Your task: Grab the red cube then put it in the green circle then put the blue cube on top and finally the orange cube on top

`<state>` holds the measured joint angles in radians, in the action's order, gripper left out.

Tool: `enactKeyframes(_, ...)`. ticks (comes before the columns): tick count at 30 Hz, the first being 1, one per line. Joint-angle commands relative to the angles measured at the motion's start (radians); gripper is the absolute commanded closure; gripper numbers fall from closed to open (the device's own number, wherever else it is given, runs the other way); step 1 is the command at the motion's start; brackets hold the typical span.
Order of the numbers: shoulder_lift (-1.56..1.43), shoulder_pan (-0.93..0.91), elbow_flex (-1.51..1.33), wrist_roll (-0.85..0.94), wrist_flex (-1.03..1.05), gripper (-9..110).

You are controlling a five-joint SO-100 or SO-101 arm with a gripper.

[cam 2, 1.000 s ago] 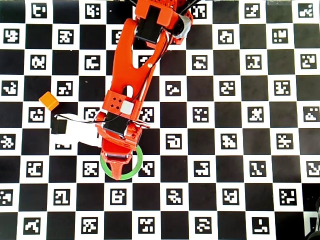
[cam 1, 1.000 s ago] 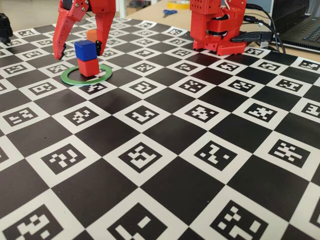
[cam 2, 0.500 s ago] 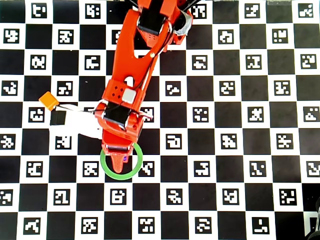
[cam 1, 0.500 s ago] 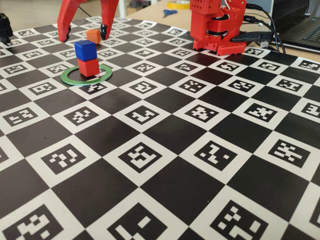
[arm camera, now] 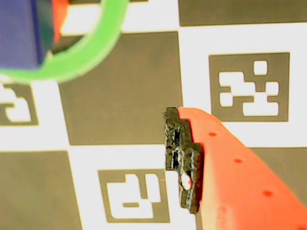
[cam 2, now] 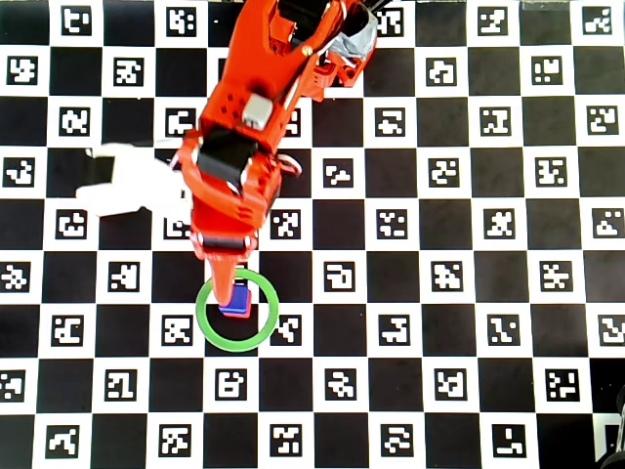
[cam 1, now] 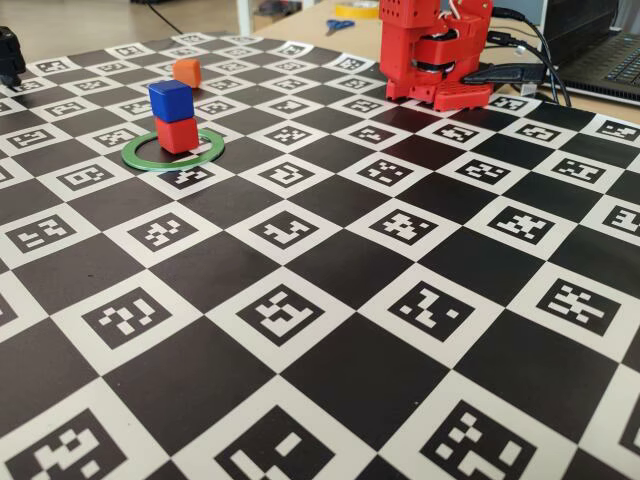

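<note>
Inside the green circle (cam 1: 173, 150) the blue cube (cam 1: 170, 100) already sits on the red cube (cam 1: 176, 134), so with my gripper (cam 2: 232, 283) above it, spread unclear, I must next fetch the orange cube (cam 1: 186, 71) lying beyond the circle.

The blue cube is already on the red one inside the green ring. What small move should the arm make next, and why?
Probably rise clear of the stack and turn toward the orange cube. The blue cube sits on the red cube inside the green circle, so only orange remains; in the fixed view it lies alone behind the ring.
</note>
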<state>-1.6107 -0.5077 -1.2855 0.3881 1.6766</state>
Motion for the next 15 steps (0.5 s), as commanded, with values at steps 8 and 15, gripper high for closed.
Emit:
enactKeyframes(8, -0.078, -0.258, 0.156, -0.002, 0.003, 55)
enactKeyframes(15, 0.029, -0.396, 0.284, -0.063, 0.017, 56)
